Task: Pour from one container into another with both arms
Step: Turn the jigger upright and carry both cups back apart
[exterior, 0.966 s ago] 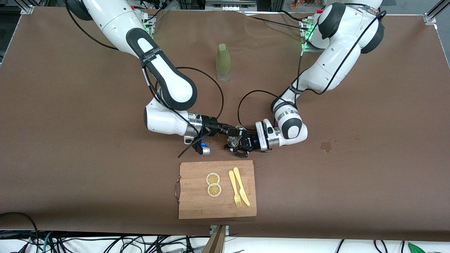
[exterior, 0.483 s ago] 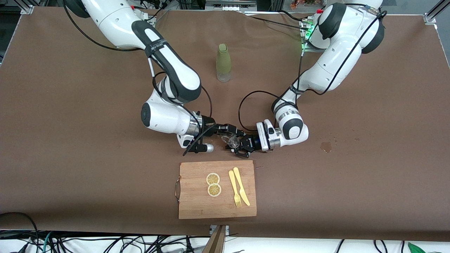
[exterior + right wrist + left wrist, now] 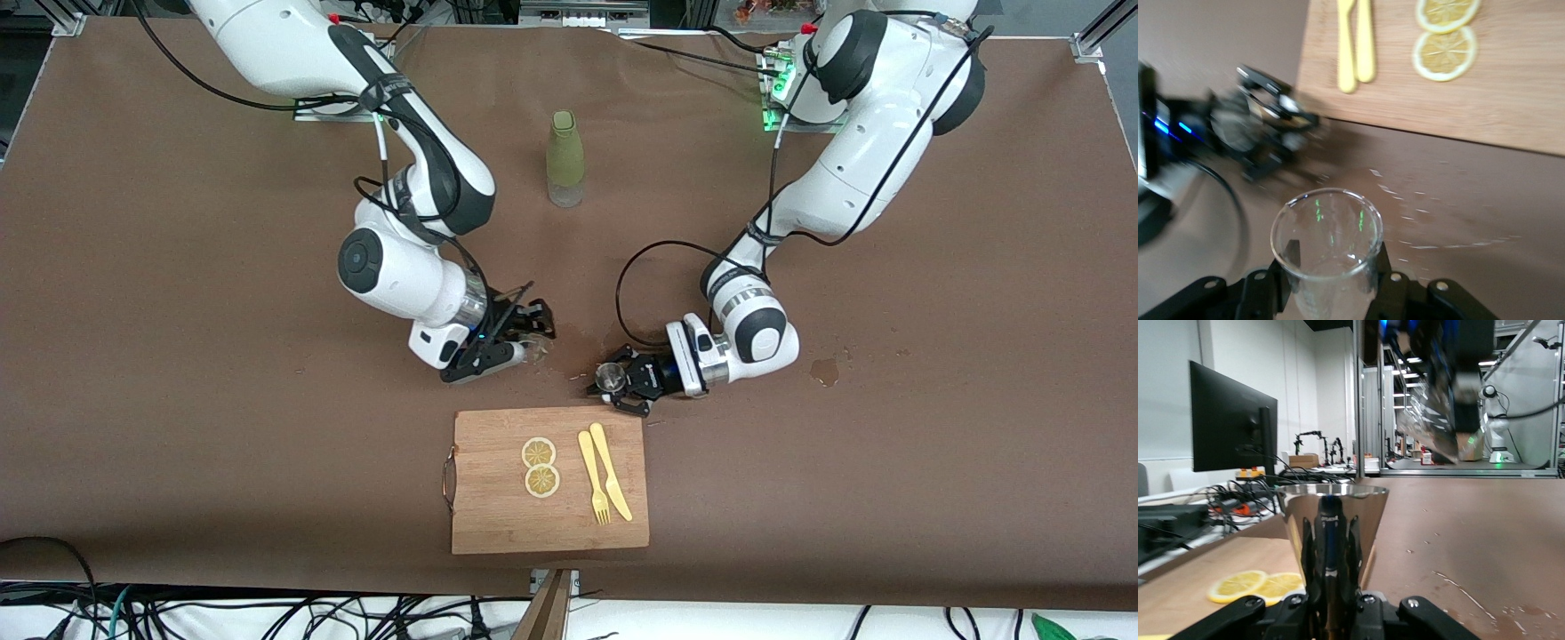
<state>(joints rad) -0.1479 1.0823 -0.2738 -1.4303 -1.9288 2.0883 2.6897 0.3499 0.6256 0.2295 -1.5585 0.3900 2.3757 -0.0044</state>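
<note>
The right gripper (image 3: 523, 345) grasps the clear glass cup (image 3: 1327, 243), a thin-walled cylinder held steeply tilted over the brown table covering (image 3: 178, 356) near the cutting board's edge. Toward the left arm's end, the left gripper (image 3: 622, 380) is clenched on the narrow waist of the silver metal jigger (image 3: 1330, 540), a glossy flared cone with a round mouth, by the far edge of the wooden cutting board (image 3: 498, 516). Droplets speckle the matte covering between them. An olive-green bottle (image 3: 565, 158) stands nearer the arm bases.
</note>
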